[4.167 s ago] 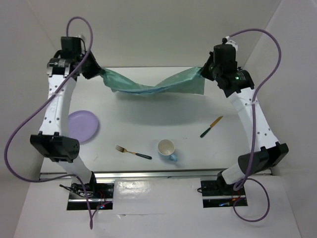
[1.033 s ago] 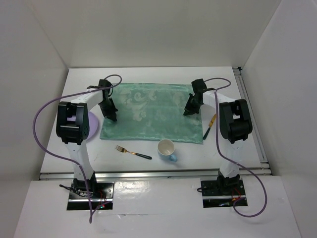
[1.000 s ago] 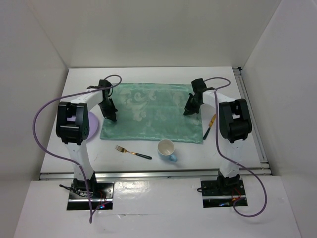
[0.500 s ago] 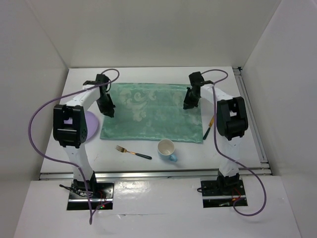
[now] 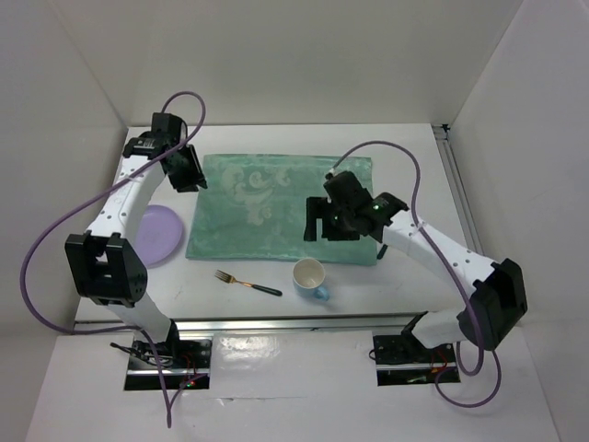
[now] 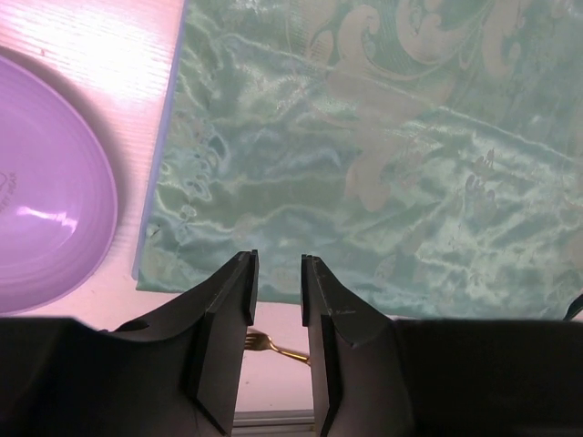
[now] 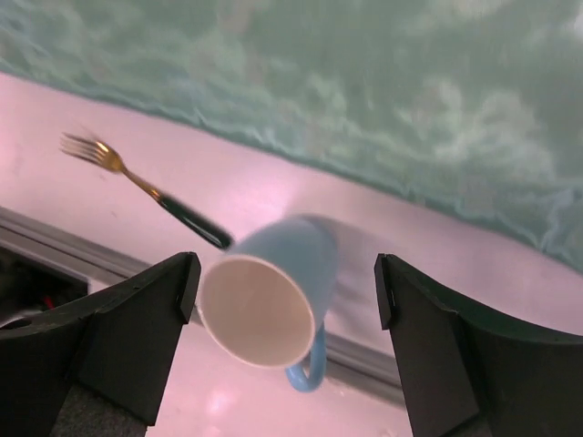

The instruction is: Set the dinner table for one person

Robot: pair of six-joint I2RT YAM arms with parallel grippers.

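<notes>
The teal-green patterned cloth [image 5: 276, 207] lies flat on the white dinner table [image 5: 414, 166]. My left gripper [image 5: 195, 177] hovers over the cloth's far left corner; in the left wrist view its gripper [image 6: 276, 269] stands narrowly open above the cloth [image 6: 364, 155], holding nothing. My right gripper [image 5: 317, 224] hangs over the cloth's near right part, wide open and empty. In the right wrist view the gripper [image 7: 284, 273] frames the blue mug [image 7: 273, 296], which stands below it on the table.
A purple plate [image 5: 149, 235] sits left of the cloth, also plate [image 6: 46, 200]. A gold fork with a dark handle [image 5: 247, 283] lies near the front edge, left of the mug [image 5: 310, 278]. The metal rail [image 5: 276, 322] runs along the front. White walls enclose the table.
Both grippers opened and let go of the cloth, which stays flat. The left one rose toward the far left corner; the right arm swung left and nearer, above the mug.
</notes>
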